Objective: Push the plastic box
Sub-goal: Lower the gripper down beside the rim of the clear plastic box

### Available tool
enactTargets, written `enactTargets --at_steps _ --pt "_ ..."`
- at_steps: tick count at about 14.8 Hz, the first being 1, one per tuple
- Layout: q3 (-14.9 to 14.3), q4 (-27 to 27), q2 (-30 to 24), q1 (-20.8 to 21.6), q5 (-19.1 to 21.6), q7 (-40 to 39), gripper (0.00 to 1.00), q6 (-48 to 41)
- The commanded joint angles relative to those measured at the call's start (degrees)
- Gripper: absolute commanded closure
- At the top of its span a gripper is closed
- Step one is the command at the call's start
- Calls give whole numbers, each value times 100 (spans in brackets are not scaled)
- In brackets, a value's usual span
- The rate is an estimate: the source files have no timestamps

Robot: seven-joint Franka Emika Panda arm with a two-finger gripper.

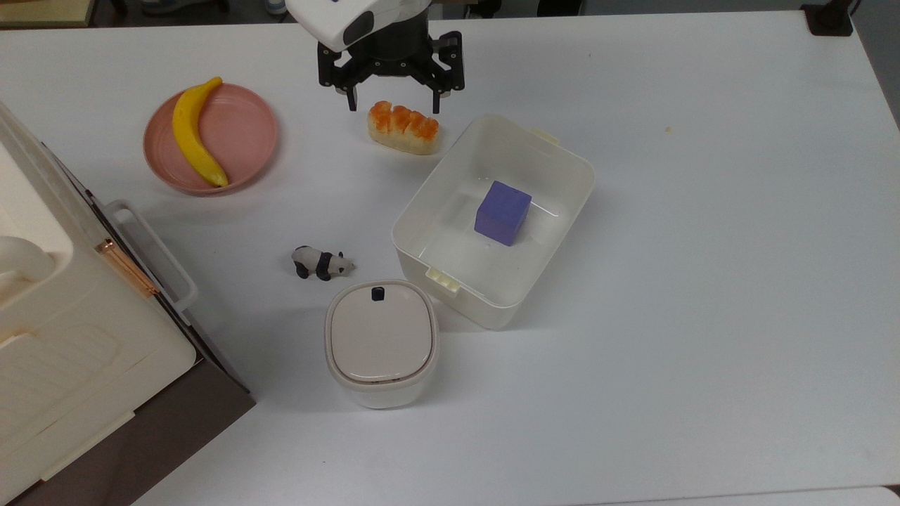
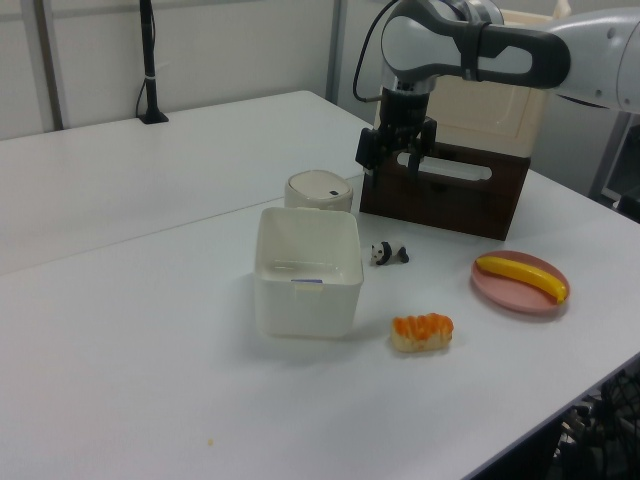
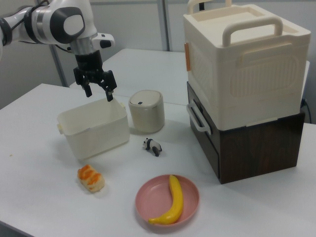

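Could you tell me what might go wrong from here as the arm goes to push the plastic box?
1. The open gripper hangs beside the bread roll, which lies close to the plastic box; coming down, it may knock the roll.
2. The lidded container sits close to the box's near corner; a push that way could shove it along.
3. The purple cube lies loose inside and may slide.

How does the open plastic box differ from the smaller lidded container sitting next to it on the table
The plastic box is lidless and rectangular, with a purple cube inside; the lidded container is closed by a beige lid with a dark button. The plastic box is clearly bigger and wider, the lidded container a rounded square. The plastic box has clip tabs on its short rims. Both are cream-white and stand upright on the table.
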Motion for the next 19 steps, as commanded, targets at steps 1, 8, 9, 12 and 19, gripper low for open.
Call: enactTargets --at_steps 1,8,9,12,19 --pt "21 -133 -147 9 6 -264 0 -133" --pt "12 -186 -156 0 6 -501 0 -238" --pt "-5 -186 -148 0 6 -562 0 -248" --pt "-49 -317 -174 -8 6 -1637 0 -335" --pt "-269 -651 -87 88 -257 -5278 0 -520"
